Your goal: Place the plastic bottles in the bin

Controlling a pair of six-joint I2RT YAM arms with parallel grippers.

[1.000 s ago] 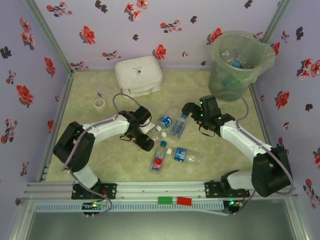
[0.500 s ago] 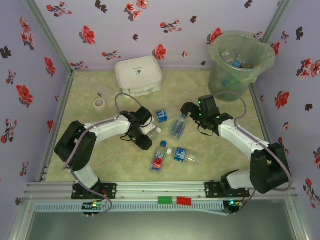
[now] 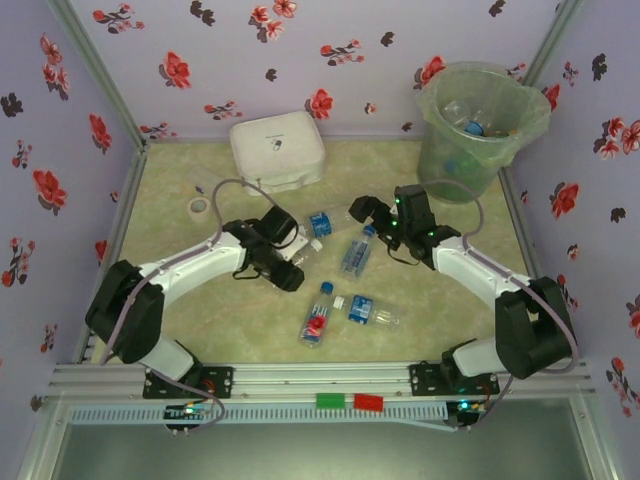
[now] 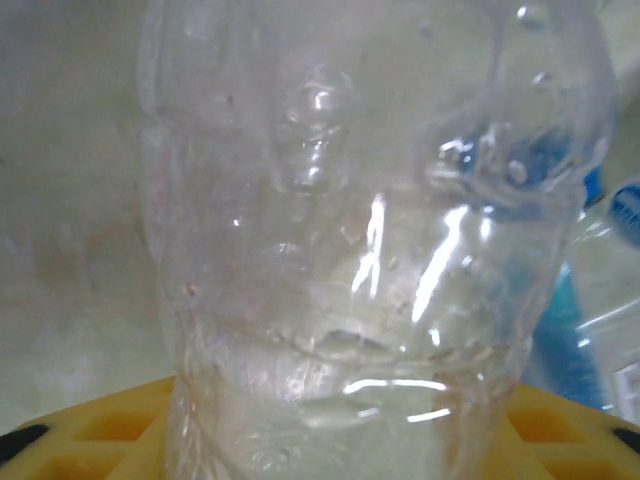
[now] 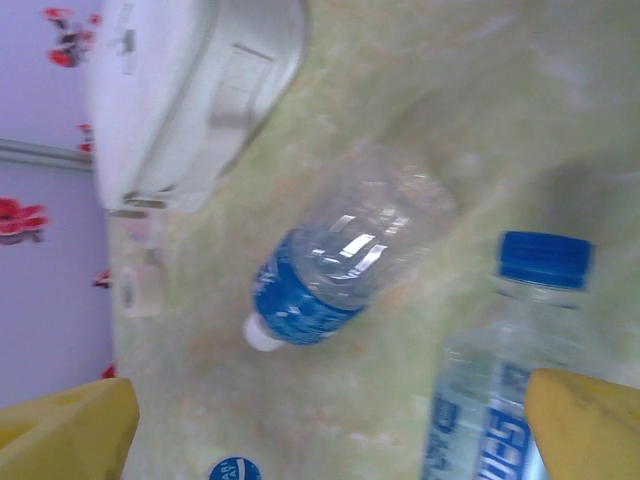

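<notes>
Lilac walls (image 3: 200,60) printed with red and dark flowers close in a pale green marbled counter (image 3: 200,315) on three sides: outward of the left hand (image 3: 300,252), outward of the right hand (image 3: 360,210), and far beyond both. Grey posts (image 3: 97,72) stand in the far corners. An aluminium rail (image 3: 320,378) runs behind both hands. Soft, even light.

Four plastic bottles are lying tipped over mid-table: a blue-labelled bottle (image 3: 318,222) farthest back, a blue-capped bottle (image 3: 357,252) just right of it, and a red-labelled bottle (image 3: 316,315) and a white-capped bottle (image 3: 372,311) nearer. The bin (image 3: 490,165) is standing upright in the far right corner, holding more bottles (image 3: 468,126)
</notes>
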